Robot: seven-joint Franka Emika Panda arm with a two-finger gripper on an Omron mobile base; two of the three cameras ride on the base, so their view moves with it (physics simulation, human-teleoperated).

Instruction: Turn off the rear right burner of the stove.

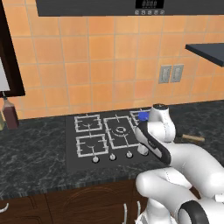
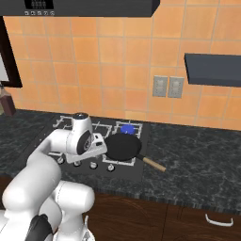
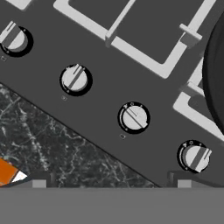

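The stove is a black glass cooktop with silver-grey grates and a row of round silver knobs along its front. A blue flame burns on the rear right burner, also visible behind the pan. My gripper hangs open just above the knob row with nothing between its fingertips. The hand view looks down on several knobs; one knob lies nearly centred between the tips, and another knob sits close to the right tip. My arm hides the stove's right front in the left base view.
A black pan with a wooden handle sits on the front right grate, close beside my hand; its rim shows as pan. A dark bottle stands on the counter at far left. A dark shelf juts out at the right.
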